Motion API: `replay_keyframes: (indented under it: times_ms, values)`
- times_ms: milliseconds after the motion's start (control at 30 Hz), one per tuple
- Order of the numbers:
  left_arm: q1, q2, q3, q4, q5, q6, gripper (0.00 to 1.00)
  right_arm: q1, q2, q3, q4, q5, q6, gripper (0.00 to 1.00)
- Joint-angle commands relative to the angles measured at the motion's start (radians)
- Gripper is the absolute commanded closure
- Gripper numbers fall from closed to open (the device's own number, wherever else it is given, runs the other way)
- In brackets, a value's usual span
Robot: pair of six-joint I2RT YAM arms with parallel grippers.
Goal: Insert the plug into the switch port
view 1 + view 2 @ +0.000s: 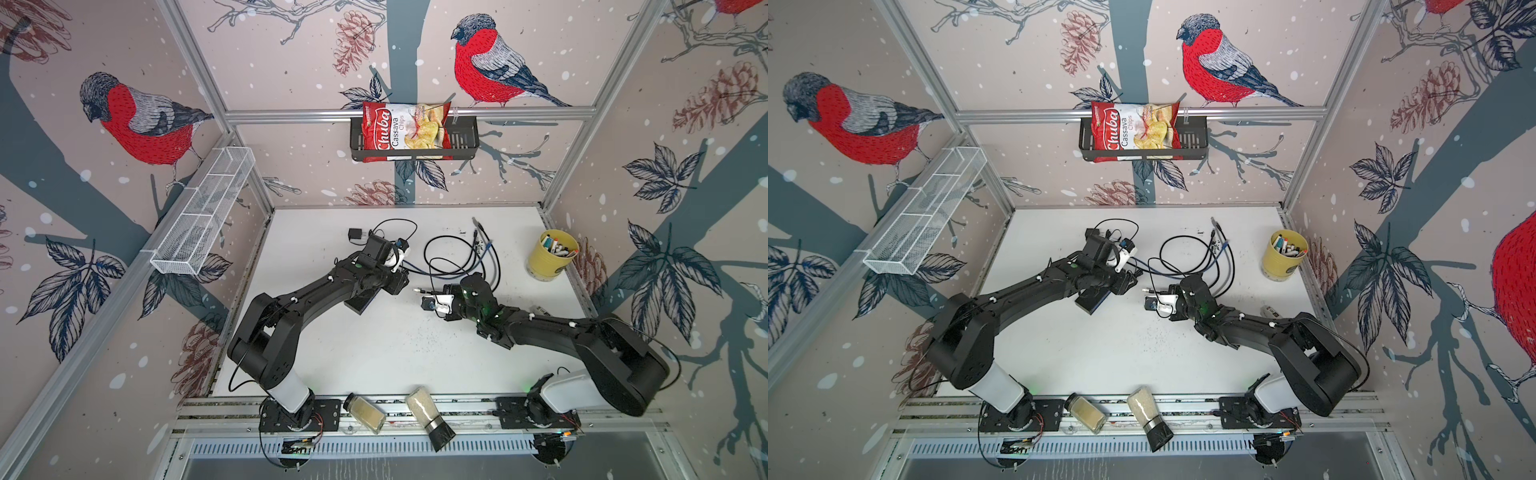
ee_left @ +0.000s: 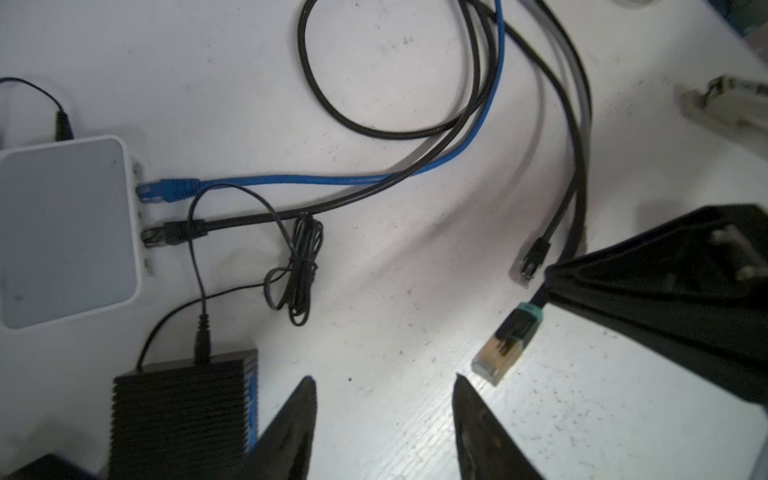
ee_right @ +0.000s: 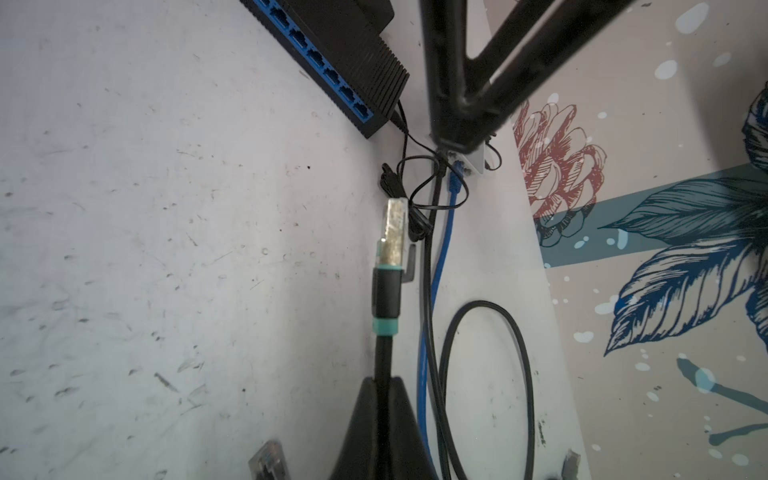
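Pinching the cable (image 3: 383, 353) behind the plug (image 3: 392, 232), right gripper (image 3: 384, 384) clamped, left gripper (image 2: 384, 382) spread and empty, beside the switch (image 2: 183, 411).

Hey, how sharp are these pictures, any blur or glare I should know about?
Both top views: evenly lit, chips bag lettering readable. Left wrist view: plug fairly crisp, bright patch on table around it, left gripper dark. Right wrist view: plug soft, right gripper blurred up close.

The plug (image 3: 392, 226) is shiny silver metal, the switch (image 2: 178, 415) matt ribbed black, the table (image 2: 395, 316) scuffed white.
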Motion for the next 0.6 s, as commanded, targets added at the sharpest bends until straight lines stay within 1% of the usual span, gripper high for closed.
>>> replay_keyframes:
  times_ms: [0,133,267,300,433,567]
  values:
    - [0.001,0.005,0.023,-0.060,0.019,0.158,0.44,-0.002,0.000,-0.013,0.084,0.024,-0.031,0.97]
    - [0.006,0.022,0.040,-0.115,0.082,0.278,0.38,-0.007,-0.012,-0.016,0.085,0.006,-0.040,0.97]
    - [0.021,0.038,0.051,-0.159,0.181,0.383,0.36,-0.006,-0.020,-0.021,0.088,-0.003,-0.048,0.97]
    - [0.027,0.040,0.052,-0.156,0.201,0.392,0.36,-0.006,-0.021,-0.021,0.089,-0.002,-0.050,0.97]
    - [0.045,0.051,0.079,-0.166,0.335,0.419,0.37,-0.005,-0.024,-0.024,0.089,-0.001,-0.057,0.97]
    - [0.040,0.067,0.097,-0.179,0.378,0.425,0.40,-0.005,-0.023,-0.026,0.096,0.000,-0.063,0.97]
